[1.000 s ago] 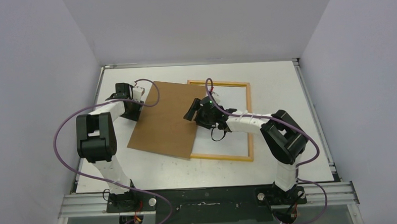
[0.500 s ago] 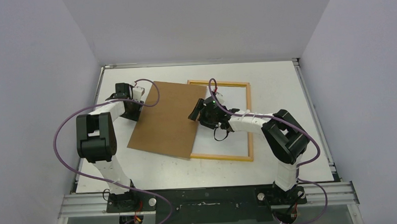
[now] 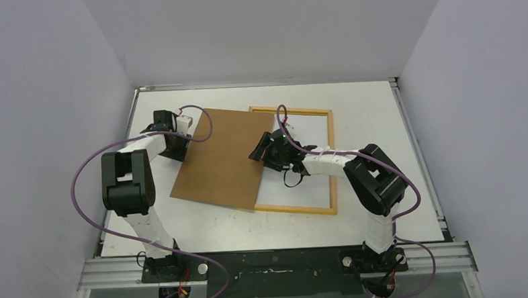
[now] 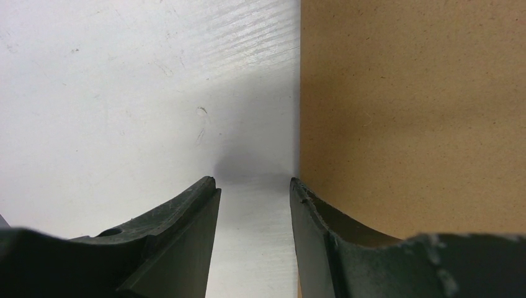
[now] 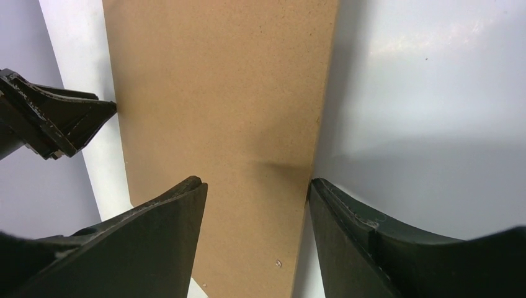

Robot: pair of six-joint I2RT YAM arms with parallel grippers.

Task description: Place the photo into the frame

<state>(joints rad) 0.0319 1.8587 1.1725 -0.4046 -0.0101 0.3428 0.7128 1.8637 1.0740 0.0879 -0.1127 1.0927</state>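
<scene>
Between the right gripper's (image 3: 256, 151) (image 5: 255, 181) spread fingers lay the right-hand margin of a flat brown fibreboard panel (image 3: 221, 161) (image 5: 223, 93). One finger hung over the board and the other sat just at its edge, and nothing was pinched. That arm rose from its base to a bent elbow, then reached low and leftward across the thin rectangular frame (image 3: 332, 159), whose pale wood-coloured back showed. The frame lay flat under the forearm, and its left side was covered by the panel. A plain white area (image 3: 310, 184) filled the frame's opening behind the gripper. Whether that was the photo's white reverse or bare tabletop could not be told.

The left arm folded at a high elbow and stretched away from its base. The left gripper (image 3: 182, 139) (image 4: 253, 183) was at the panel's opposite long edge (image 4: 422, 112). Its jaws were apart and empty, with one finger over the white table (image 3: 381, 117) (image 4: 124, 93) and the other just at the board's edge.
</scene>
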